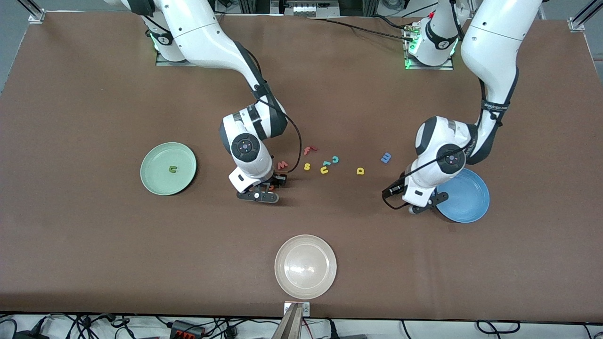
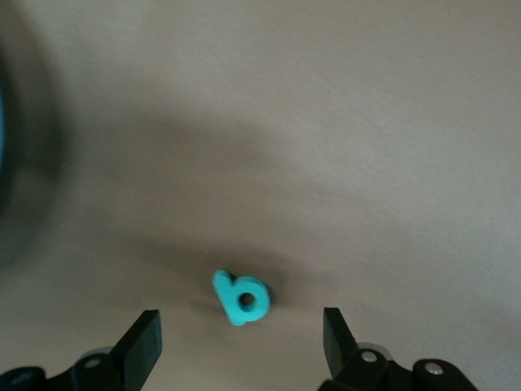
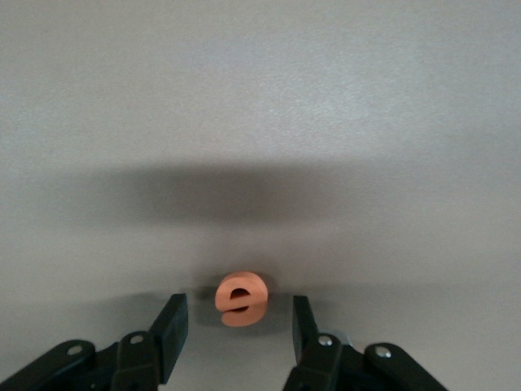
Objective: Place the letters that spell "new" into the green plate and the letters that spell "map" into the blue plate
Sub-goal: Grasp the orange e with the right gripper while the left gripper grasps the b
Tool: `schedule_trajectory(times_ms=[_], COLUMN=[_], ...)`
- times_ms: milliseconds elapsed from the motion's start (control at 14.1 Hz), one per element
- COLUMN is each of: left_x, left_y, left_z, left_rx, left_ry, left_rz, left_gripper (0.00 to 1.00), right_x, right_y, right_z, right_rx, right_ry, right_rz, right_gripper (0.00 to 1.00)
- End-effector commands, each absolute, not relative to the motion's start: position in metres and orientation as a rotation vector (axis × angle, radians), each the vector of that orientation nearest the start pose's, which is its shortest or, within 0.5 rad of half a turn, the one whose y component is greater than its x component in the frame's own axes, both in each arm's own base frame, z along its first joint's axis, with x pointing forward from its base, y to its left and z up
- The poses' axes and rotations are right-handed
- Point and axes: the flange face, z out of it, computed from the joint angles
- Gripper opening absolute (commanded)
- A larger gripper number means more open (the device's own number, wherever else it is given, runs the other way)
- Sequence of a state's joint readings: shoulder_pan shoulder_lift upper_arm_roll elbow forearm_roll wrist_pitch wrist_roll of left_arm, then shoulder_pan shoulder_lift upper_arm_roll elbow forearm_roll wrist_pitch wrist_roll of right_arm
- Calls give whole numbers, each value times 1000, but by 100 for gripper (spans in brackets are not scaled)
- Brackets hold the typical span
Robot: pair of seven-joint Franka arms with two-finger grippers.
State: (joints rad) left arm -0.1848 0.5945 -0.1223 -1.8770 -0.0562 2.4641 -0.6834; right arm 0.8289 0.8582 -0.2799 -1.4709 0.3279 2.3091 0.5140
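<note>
The right gripper (image 3: pixel 236 326) is low over the table with its fingers spread either side of the orange e (image 3: pixel 241 298), neither touching it. The red w (image 1: pixel 281 165) lies just beside that arm's hand. The olive n (image 1: pixel 173 169) sits in the green plate (image 1: pixel 155 181). The left gripper (image 2: pixel 242 338) hangs spread, next to the blue plate (image 1: pixel 471 207), the teal letter (image 2: pixel 242 298) on the table between its fingers, untouched. The blue m (image 1: pixel 386 157) and yellow letter (image 1: pixel 360 171) lie on the table between the arms.
</note>
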Motion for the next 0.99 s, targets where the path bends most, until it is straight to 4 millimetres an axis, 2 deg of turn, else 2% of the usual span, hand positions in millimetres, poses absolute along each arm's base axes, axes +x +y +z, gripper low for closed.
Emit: schedule_trajectory(times_ms=[0, 212, 425, 495, 566, 708, 779, 920], left_x=[605, 603, 602, 602, 601, 602, 602, 604], left_y=[-192, -192, -193, -193, -194, -194, -192, -192], left_z=[184, 175, 171, 171, 172, 173, 172, 175], left_rx=[-3160, -3135, -3125, -3123, -3124, -3124, -3122, -3126], left_ry=[-709, -607, -613, -623, -619, -612, -613, -612], left_rz=[66, 47, 50, 50, 50, 52, 53, 45], left_gripper=[77, 67, 63, 58, 50, 23, 15, 9], right_x=[593, 593, 593, 594, 593, 595, 595, 601], right_y=[416, 416, 415, 414, 415, 412, 412, 404], right_z=[180, 180, 178, 178, 176, 176, 177, 183], right_rx=[-3093, -3097, -3102, -3102, -3102, -3103, -3104, -3103], right_ry=[134, 125, 119, 123, 121, 122, 118, 114], right_rz=[-18, -19, -17, -19, -13, -14, -15, -15], right_gripper=[55, 51, 50, 46, 45, 36, 30, 18])
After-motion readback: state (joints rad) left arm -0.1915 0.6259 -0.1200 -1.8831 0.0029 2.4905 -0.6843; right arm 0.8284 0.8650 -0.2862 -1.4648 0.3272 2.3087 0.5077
